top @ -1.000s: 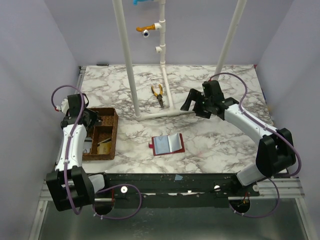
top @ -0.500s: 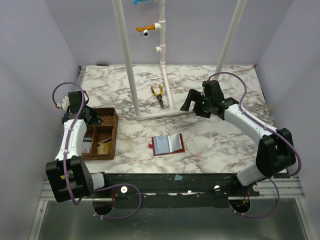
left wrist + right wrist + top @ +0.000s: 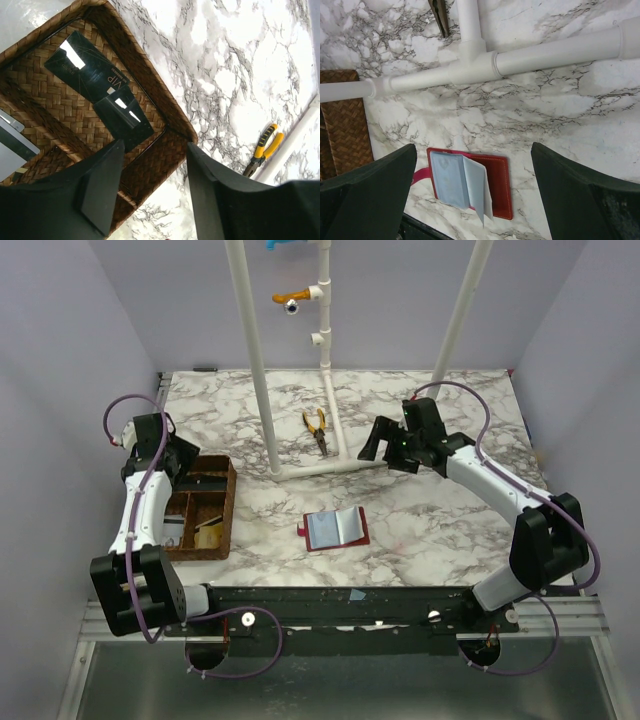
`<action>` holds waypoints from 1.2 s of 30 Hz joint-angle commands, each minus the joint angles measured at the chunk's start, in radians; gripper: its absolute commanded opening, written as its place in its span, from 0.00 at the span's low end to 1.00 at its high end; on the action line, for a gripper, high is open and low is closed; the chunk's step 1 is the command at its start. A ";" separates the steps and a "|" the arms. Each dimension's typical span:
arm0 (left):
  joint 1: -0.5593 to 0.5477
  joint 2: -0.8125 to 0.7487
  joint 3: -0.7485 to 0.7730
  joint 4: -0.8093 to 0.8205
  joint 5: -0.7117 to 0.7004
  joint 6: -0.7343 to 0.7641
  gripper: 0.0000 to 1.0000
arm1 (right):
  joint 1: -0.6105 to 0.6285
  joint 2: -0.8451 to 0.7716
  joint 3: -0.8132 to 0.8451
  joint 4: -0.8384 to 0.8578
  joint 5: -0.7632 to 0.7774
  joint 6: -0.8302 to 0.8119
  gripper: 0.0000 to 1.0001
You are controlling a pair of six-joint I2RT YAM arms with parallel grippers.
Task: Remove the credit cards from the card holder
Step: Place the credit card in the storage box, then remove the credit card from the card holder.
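find the card holder [image 3: 336, 529] open, face up, on the table [image 3: 440, 520] near the brown tray [image 3: 225, 515], long side left to right, fold front to back. guess light, thin, floppy, slick: pin the red cover, pinch a card's edge. see left gripper [image 3: 154, 150] half open and empty over the tray, right gripper [image 3: 473, 150] wide and empty up behind the holder.

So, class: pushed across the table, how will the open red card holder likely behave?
The card holder lies flat and open, so it will probably slide on the smooth marble table rather than tip or roll. Its thin pale leaves stand half-raised, so they likely flop or fold if nudged.
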 commanded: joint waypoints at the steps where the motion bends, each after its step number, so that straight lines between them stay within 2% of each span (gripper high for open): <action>1: 0.007 -0.052 -0.005 0.018 0.041 0.024 0.57 | 0.012 0.015 0.039 -0.011 -0.024 -0.027 1.00; 6: -0.019 -0.136 -0.061 0.011 0.059 0.037 0.64 | 0.026 0.010 0.041 -0.032 -0.011 -0.027 1.00; 13: -0.119 -0.235 -0.099 -0.075 0.060 0.102 0.65 | 0.053 -0.025 0.010 -0.061 0.037 -0.014 1.00; 23: -0.402 -0.385 -0.187 -0.175 0.054 0.121 0.65 | 0.201 -0.068 -0.042 -0.071 0.170 0.030 1.00; 29: -0.574 -0.445 -0.269 -0.159 0.061 0.117 0.64 | 0.247 -0.110 -0.111 -0.048 0.210 0.085 1.00; 31: -0.628 -0.444 -0.295 -0.133 0.111 0.122 0.64 | 0.271 -0.127 -0.135 -0.032 0.216 0.105 1.00; 36: -0.733 -0.448 -0.376 -0.060 0.150 0.120 0.62 | 0.390 -0.134 -0.165 0.002 0.324 0.167 1.00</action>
